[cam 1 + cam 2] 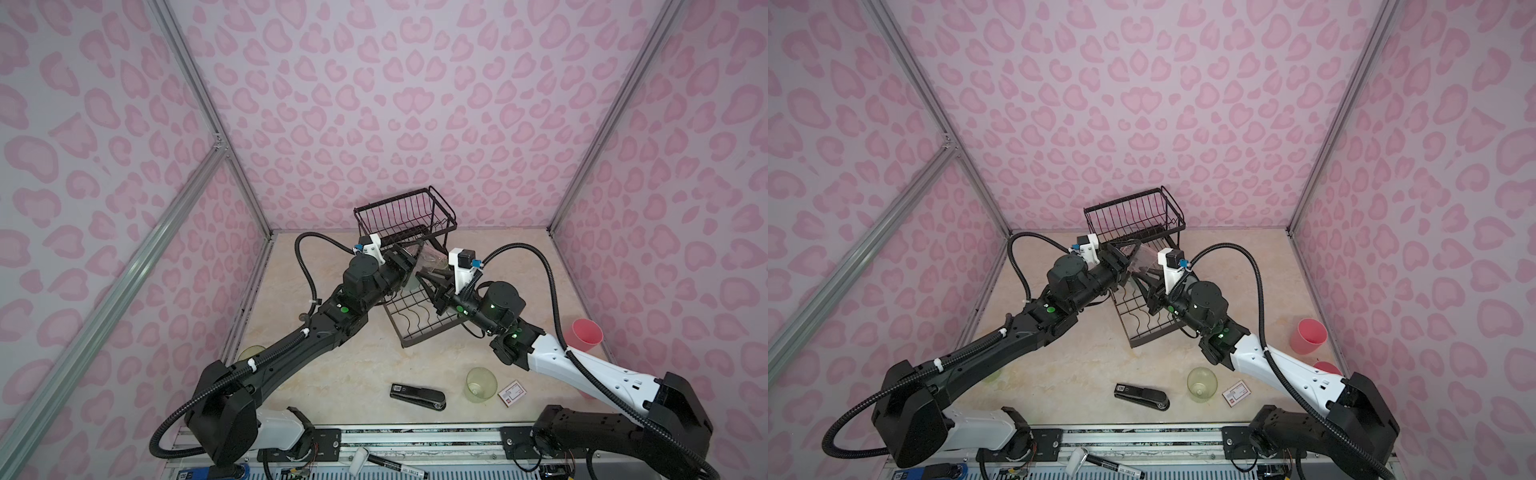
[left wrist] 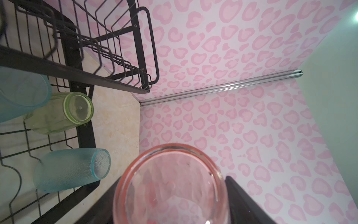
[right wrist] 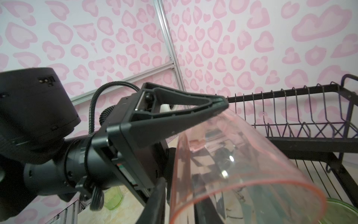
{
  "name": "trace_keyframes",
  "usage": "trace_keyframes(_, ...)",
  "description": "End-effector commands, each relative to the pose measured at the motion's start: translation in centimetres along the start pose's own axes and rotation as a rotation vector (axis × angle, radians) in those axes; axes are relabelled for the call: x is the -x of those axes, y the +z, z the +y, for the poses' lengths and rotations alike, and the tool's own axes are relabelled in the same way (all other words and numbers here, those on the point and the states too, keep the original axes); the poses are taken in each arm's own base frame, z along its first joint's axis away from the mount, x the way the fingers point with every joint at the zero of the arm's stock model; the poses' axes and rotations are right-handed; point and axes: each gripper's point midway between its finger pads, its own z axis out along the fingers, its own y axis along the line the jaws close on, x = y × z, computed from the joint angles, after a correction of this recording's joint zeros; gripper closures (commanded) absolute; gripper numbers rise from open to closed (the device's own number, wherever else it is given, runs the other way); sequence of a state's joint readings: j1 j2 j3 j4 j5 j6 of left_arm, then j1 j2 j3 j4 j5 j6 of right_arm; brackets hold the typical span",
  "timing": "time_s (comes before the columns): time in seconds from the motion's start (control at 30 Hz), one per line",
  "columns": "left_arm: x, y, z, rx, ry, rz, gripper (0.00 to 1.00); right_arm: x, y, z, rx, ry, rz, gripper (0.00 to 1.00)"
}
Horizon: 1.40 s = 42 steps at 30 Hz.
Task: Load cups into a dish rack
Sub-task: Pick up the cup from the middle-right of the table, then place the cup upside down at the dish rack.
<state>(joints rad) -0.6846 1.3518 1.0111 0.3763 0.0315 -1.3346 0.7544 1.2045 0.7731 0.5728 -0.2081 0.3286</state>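
Left gripper [image 2: 170, 197] is clamped on the clear pink cup [image 3: 242, 164], which is held sideways above the rack [image 2: 77, 75]. Right gripper [image 1: 432, 282] is parked at its mouth, but whether it's gripping can't be made out. With plastic that slick, the cup could easily be dropped onto the blue cup [image 2: 71, 170] and green cup [image 2: 64, 114] already racked.

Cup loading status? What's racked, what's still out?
Done: three cups sit in the lower tray of the dish rack: two teal cups, one yellow-green cup. In hand: left hand holds the clear pink cup at the rack. Left: on the table, two yellow-green tumblers, an opaque pink cup, a second pink cup half hidden.
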Motion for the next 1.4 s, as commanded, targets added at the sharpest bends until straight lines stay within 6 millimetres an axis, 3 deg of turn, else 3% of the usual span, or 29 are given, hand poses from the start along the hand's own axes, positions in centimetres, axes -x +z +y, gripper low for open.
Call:
trace_keyframes(0.0,1.5,-0.7,0.1,0.013,0.077,-0.07,0.38,-0.8,-0.6,-1.2,-0.048,0.026,0.026,0.72)
trace_keyframes(0.3,2.3,-0.8,2.5,0.095,0.22,-0.126,0.39,-1.5,-2.8,-4.3,-0.178,0.075,0.062,0.69)
trace_keyframes(0.5,2.2,-0.9,3.7,0.144,0.371,-0.16,0.4,-2.4,-5.6,-8.0,-0.333,0.156,0.117,0.69)
trace_keyframes(0.83,-0.5,-0.8,4.8,0.207,0.721,-0.196,0.41,-1.9,-10.8,-14.7,-0.587,0.3,0.144,0.69)
trace_keyframes(0.97,-2.2,-0.3,6.0,0.234,0.881,-0.195,0.41,-1.8,-12.5,-16.5,-0.634,0.353,0.14,0.69)
trace_keyframes(1.37,-5.3,2.1,10.7,0.305,1.092,-0.149,0.42,-2.1,-14.3,-17.9,-0.646,0.389,0.11,0.69)
